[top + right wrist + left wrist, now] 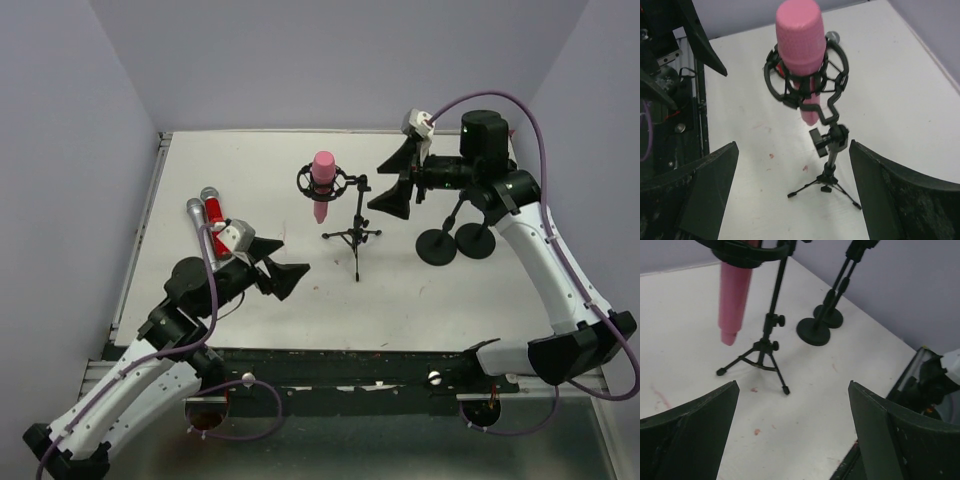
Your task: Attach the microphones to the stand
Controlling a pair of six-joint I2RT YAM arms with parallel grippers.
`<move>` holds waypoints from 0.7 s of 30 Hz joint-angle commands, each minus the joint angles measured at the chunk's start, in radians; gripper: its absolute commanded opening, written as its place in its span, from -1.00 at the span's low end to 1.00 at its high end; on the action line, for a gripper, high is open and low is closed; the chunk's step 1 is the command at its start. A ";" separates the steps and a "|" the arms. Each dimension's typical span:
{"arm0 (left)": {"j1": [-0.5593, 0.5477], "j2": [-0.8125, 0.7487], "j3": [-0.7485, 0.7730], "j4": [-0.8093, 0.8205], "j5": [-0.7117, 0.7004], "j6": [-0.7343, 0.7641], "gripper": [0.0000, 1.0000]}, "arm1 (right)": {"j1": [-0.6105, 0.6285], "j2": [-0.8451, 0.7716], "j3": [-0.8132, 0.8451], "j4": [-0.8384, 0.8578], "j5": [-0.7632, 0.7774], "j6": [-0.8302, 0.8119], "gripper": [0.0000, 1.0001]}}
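So the pink microphone (322,172) sits in the stand (357,236); left hand (290,262) and right hand (378,186) gape empty; next I'd grasp the stand.

The work surface is a white table (250,160) with a matte top. Three plain lavender panels enclose it: a back wall (330,60), a left wall (60,180) and a right wall (605,120). The panels meet the tabletop at its far and side edges. A dark rail (340,362) runs along the near edge. Below the rail lies a grey metal surface (400,445). Faint reddish marks (756,431) spot the tabletop. Lighting is even and diffuse; shadows are soft.
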State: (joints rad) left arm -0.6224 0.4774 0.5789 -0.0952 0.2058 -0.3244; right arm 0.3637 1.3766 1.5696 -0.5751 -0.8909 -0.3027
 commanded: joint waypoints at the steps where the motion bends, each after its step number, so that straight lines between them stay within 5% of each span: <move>1: -0.175 0.090 0.031 0.149 -0.050 -0.163 0.94 | -0.046 -0.077 -0.152 0.063 -0.115 0.011 1.00; 7: -0.453 0.315 0.176 0.118 -0.498 -0.137 0.69 | -0.108 -0.169 -0.263 -0.006 -0.181 -0.099 1.00; 10: -0.487 0.432 0.225 0.143 -0.659 -0.195 0.64 | -0.120 -0.198 -0.333 -0.034 -0.183 -0.165 1.00; 21: -0.490 0.828 0.447 0.235 -0.847 -0.170 0.13 | -0.128 -0.287 -0.597 0.035 -0.183 -0.167 1.00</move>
State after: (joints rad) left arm -1.1084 1.2198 0.9737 0.0498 -0.5247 -0.5350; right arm 0.2405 1.1255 0.9981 -0.5724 -1.0370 -0.4625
